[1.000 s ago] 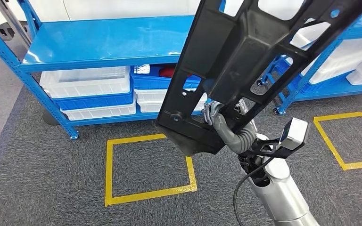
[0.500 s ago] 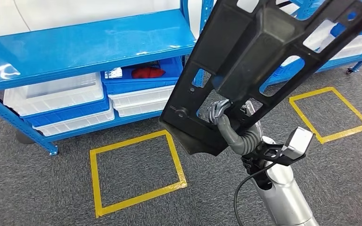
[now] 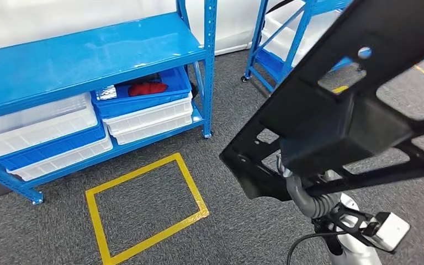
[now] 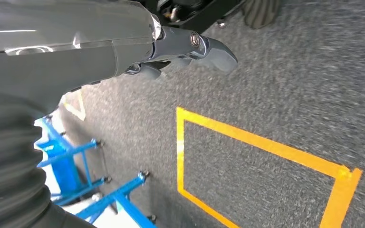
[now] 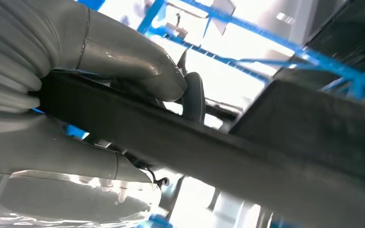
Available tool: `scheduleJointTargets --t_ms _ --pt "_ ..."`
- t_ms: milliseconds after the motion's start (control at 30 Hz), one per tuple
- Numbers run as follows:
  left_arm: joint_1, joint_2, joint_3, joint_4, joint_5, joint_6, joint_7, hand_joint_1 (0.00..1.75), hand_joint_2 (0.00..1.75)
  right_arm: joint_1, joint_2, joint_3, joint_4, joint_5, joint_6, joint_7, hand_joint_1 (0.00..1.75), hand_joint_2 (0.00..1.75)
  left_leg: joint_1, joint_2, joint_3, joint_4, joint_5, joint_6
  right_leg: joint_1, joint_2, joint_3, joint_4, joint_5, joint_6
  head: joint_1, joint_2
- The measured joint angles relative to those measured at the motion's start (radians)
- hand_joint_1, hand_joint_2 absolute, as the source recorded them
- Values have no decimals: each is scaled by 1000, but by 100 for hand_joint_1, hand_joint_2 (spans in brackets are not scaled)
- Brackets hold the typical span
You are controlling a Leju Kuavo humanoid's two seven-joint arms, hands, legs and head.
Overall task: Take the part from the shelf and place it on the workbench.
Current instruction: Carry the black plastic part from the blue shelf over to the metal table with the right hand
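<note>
A large black plastic part (image 3: 331, 116), a long frame with cut-outs and a boxy middle, fills the right side of the head view, tilted up to the right. My right hand (image 3: 303, 196) grips it from underneath and is mostly hidden by it. In the right wrist view the grey thumb and fingers (image 5: 123, 61) wrap a bar of the part (image 5: 247, 156). My left hand (image 4: 190, 47) hangs over the carpet, fingers loosely apart and holding nothing.
A blue shelf (image 3: 83, 61) stands at the left with white and blue bins (image 3: 143, 110) on its lower level. A second blue rack (image 3: 287, 33) is behind the part. A yellow taped square (image 3: 143, 204) marks the grey carpet.
The whole view has swung, so the shelf now sits further left and another rack shows. The held part lies lower and further right in the picture, still in my right hand.
</note>
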Motion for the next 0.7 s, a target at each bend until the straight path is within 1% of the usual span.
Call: scheduleJointTargets --t_ms 33,67,100,133,167,200,233,267,300,333,367,400,433,467,500,533,567,600,633,667,700 --pt "2 1 0 0 0 1 0 0 175 23 0 -14 -13 5 3 -5 169 175 -2 13 -1 0 0 0 0 -4 19 -22 14 -2 0 0" --pt "2 2 0 0 0 1 0 0 175 44 0 -29 -26 8 7 -8 169 175 -4 25 0 0 0 0 2 -14 57 -79 40 -6 0 0" --pt "3 2 0 0 0 2 2 0 175 63 1 -45 -39 10 12 -11 169 175 -6 36 1 0 -1 -1 6 -40 101 -151 59 -12 0 0" --pt "3 2 0 0 0 3 3 0 175 82 3 -63 -53 11 19 -14 169 175 -9 45 3 0 -2 -4 11 -65 137 -213 74 -20 0 0" --pt "3 3 0 0 0 4 5 0 175 102 8 -81 -66 12 24 -15 169 175 -11 54 5 0 -3 -8 17 -84 159 -253 80 -29 0 0" --pt "4 4 0 0 0 4 6 0 175 122 14 -101 -79 13 30 -18 169 175 -12 63 8 -1 -3 -14 22 -94 166 -269 79 -37 0 0" --pt "4 5 0 0 0 5 7 0 175 144 23 -121 -92 16 36 -23 169 175 -13 72 10 -3 -3 -20 25 -85 165 -270 83 -44 0 0" --pt "4 6 0 0 0 6 6 0 175 167 32 -140 -103 18 42 -30 169 175 -12 80 12 -5 -4 -27 23 -73 164 -273 87 -51 0 0" --pt "4 8 0 0 0 8 6 0 175 189 42 -159 -114 20 50 -38 169 175 -11 72 11 0 -12 -33 20 -62 164 -279 92 -59 0 0" --pt "3 10 0 0 0 9 5 0 175 207 53 -175 -122 21 58 -46 169 175 -10 54 5 21 -30 -38 17 -51 164 -285 98 -67 0 0" --pt "4 12 0 0 0 10 5 0 175 221 63 -188 -128 21 66 -53 169 175 -9 30 -12 62 -60 -41 15 -38 163 -290 104 -74 0 0" --pt "5 15 0 0 0 11 4 0 175 230 74 -199 -132 20 74 -58 169 175 -7 2 -35 122 -96 -43 16 -26 160 -291 107 -79 0 0" --pt "6 17 0 0 0 12 4 0 175 237 84 -209 -133 20 81 -61 169 175 -7 -13 -63 189 -130 -43 18 -12 157 -291 109 -82 0 0" --pt "7 20 0 0 0 13 4 0 175 245 93 -219 -134 20 87 -64 169 175 -7 -20 -85 243 -150 -43 20 3 154 -290 111 -84 0 0" --pt "7 23 -1 0 0 14 4 0 175 253 102 -228 -134 21 92 -66 169 175 -7 -23 -93 266 -151 -42 22 18 152 -289 112 -85 0 0" --pt "6 25 -2 0 0 15 4 0 175 259 111 -236 -134 22 96 -66 169 175 -7 -26 -84 249 -132 -39 24 34 150 -287 114 -85 0 0" --pt "4 28 -4 0 0 16 5 0 175 263 119 -243 -134 24 99 -66 169 175 -8 -32 -57 197 -99 -34 25 49 149 -285 115 -84 0 0" --pt "2 31 -6 0 0 18 6 0 175 265 125 -247 -135 27 101 -66 169 175 -10 -53 -21 125 -64 -26 25 62 148 -282 116 -83 0 0" --pt "0 35 -8 -1 0 19 8 0 175 266 131 -249 -137 29 102 -66 169 175 -10 -78 10 57 -39 -20 27 74 146 -280 117 -80 0 0" --pt "-2 39 -9 -1 0 22 9 0 175 267 135 -250 -138 32 103 -67 169 175 -11 -99 31 10 -25 -16 25 84 143 -278 120 -76 0 0" --pt "-3 42 -10 -1 0 25 11 0 175 267 138 -252 -140 35 104 -68 169 175 -13 -113 40 -15 -20 -15 22 94 139 -277 123 -71 0 0"
